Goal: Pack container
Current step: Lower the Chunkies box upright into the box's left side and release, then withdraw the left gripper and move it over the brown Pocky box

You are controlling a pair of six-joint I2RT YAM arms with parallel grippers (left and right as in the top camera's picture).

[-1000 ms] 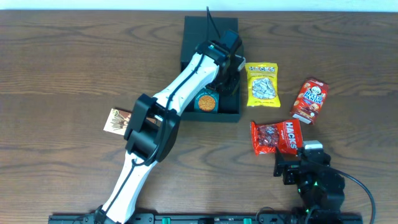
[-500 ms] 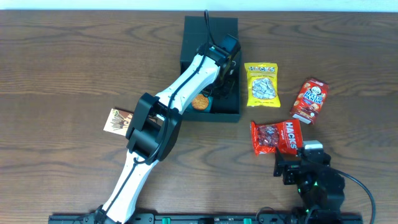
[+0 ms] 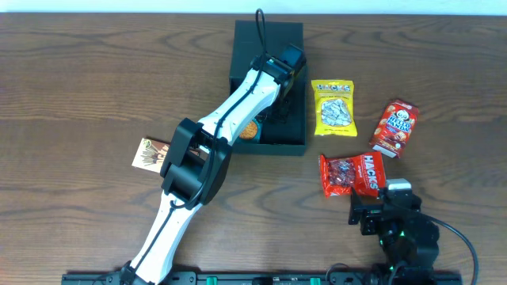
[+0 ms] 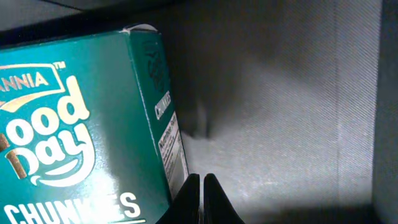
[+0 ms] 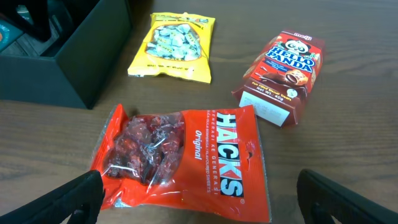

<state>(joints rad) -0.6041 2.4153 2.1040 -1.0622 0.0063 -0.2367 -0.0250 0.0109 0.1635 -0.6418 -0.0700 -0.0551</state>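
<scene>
The left gripper [image 4: 200, 194] stands inside the container [image 4: 292, 118], jaws pressed together with nothing between them and tips low over the grey floor. Close on their left in the wrist view lies the teal cookie box [image 4: 74, 124], its narrow printed side turned towards the fingertips. Whether they touch it cannot be told.

Seen from above, over the last second the cookie box has slid from the middle of the container's near end towards its left wall. It now lies mostly hidden under the white arm. This suggests the first item is in and let go, nudged aside to make room. The floor to the right of the jaws and beyond them looks free for more.

The right gripper [image 5: 202, 202] hovers at the near edge of the table [image 3: 79, 79], jaws spread wide and empty, unmoved over that second. Directly ahead of them lies the orange candy bag [image 5: 180, 158]. Beyond it are the yellow sweets bag [image 5: 177, 46] to the left and the red biscuit box [image 5: 280, 74] to the right. The container's dark wall rises further left.

A small brown packet [image 3: 149, 153] lies on the far side of the left arm, well apart from both grippers. With four items outside, the packing looks barely begun.
</scene>
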